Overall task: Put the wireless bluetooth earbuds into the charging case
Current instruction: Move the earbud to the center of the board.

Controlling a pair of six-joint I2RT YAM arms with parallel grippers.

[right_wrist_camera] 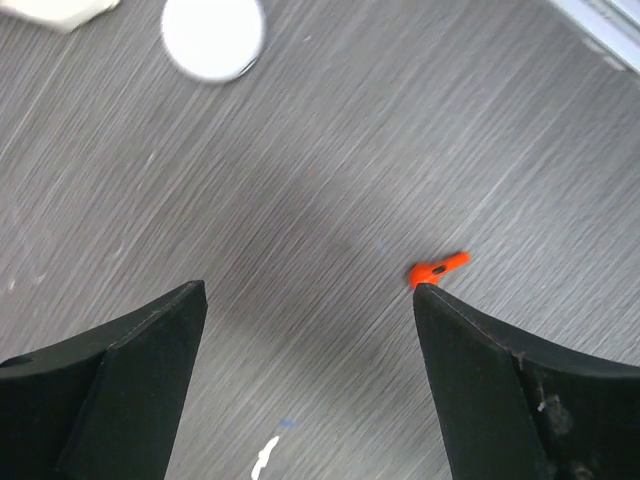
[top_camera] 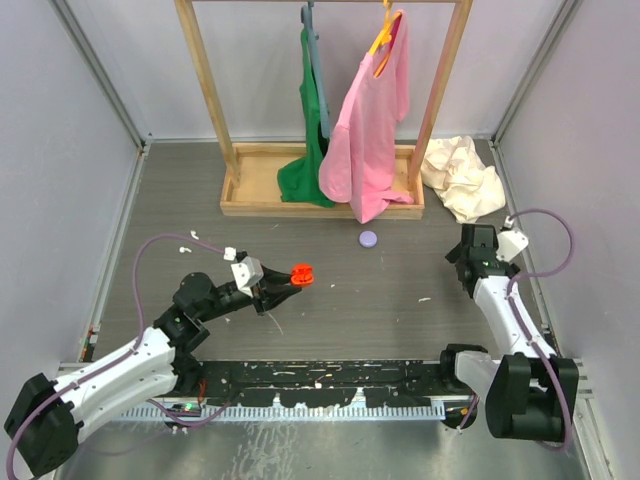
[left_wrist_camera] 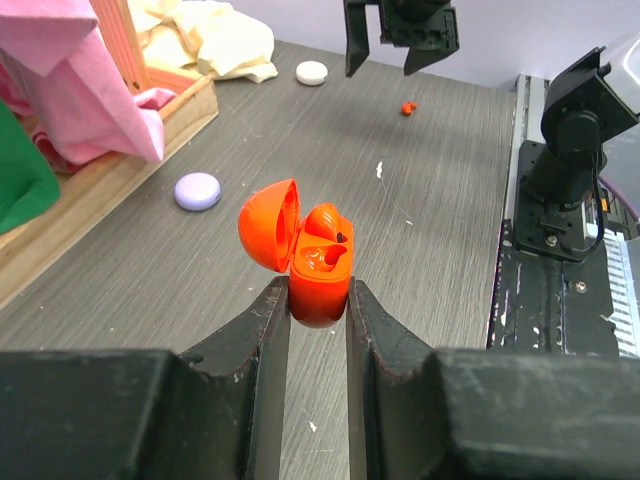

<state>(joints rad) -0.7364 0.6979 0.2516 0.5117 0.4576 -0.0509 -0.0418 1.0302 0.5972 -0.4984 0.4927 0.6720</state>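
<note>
Grey worktop (top_camera: 380, 320), open orange charging case (left_wrist_camera: 312, 262) (seated earbud (left_wrist_camera: 322, 222) inside) pinched in left tool (left_wrist_camera: 318, 300) before wooden rack (top_camera: 240, 200), loose earbud (right_wrist_camera: 438, 268) front-right of rack, beneath wide-spread right tool (right_wrist_camera: 309, 288)

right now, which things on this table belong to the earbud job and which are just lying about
Job: open orange charging case, gripped by the left pincer; loose orange earbud by the open right pincer.

Lying about: lilac disc, white disc, clothes rack, pink shirt, green shirt, cream cloth.
</note>
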